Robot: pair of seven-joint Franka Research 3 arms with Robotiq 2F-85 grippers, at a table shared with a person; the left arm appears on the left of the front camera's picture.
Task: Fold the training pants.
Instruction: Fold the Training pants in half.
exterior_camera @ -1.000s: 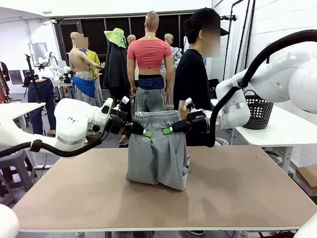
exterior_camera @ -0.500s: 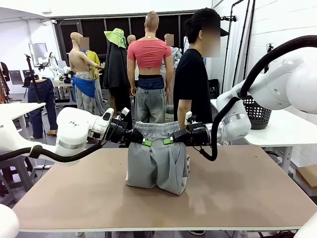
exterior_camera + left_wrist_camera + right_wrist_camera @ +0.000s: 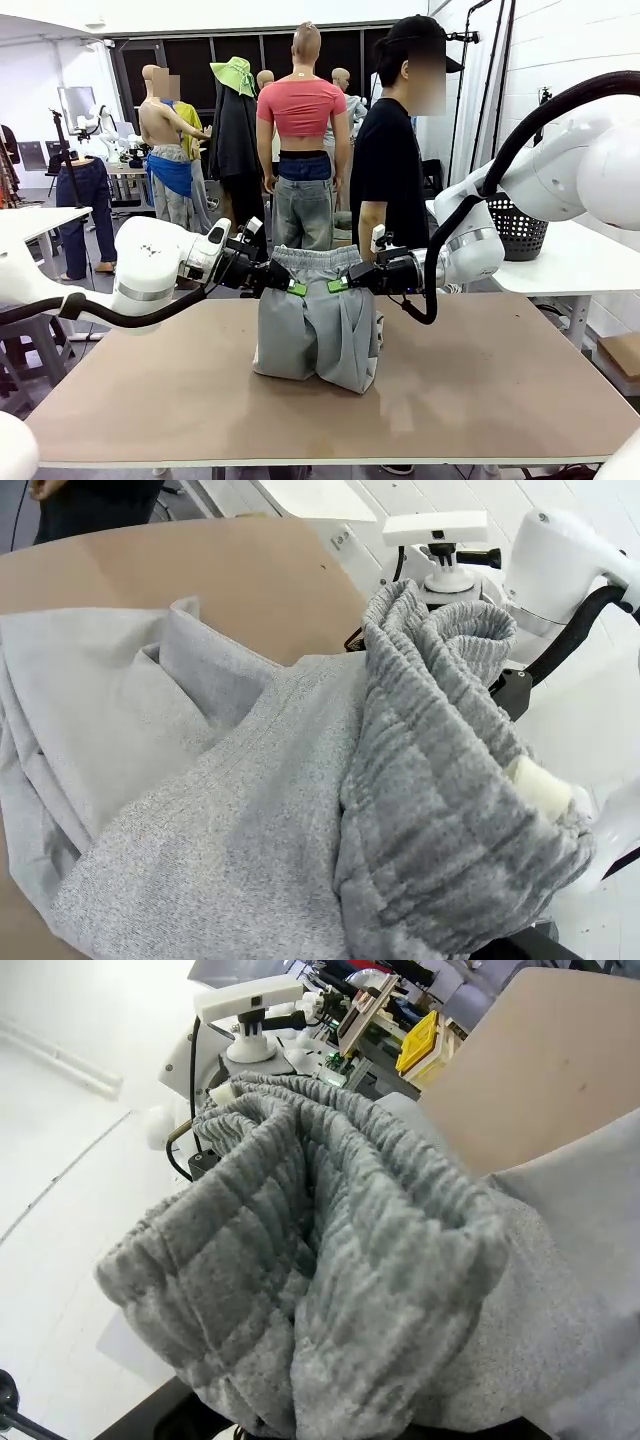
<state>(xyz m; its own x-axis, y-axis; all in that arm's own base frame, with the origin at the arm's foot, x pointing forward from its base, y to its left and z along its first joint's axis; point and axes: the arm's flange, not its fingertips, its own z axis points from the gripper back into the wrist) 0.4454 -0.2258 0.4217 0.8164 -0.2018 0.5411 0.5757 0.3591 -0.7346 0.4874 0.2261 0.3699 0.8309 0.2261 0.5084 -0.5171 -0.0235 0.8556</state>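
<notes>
Both arms hold the training pants [image 3: 318,318] up by the gathered waistband, one at each side, I think so that the legs hang straight and the lower part can settle on the tabletop [image 3: 480,380] in a neat line for the fold. The left gripper [image 3: 296,289] has its jaws clenched on the left end of the waistband and the right gripper [image 3: 338,287] on the right end, so the cloth sits between each pair of green pads while the hems rest bunched on the tabletop, in the middle

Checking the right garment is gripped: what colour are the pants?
Plain light grey training pants, clearest in the front view.
</notes>
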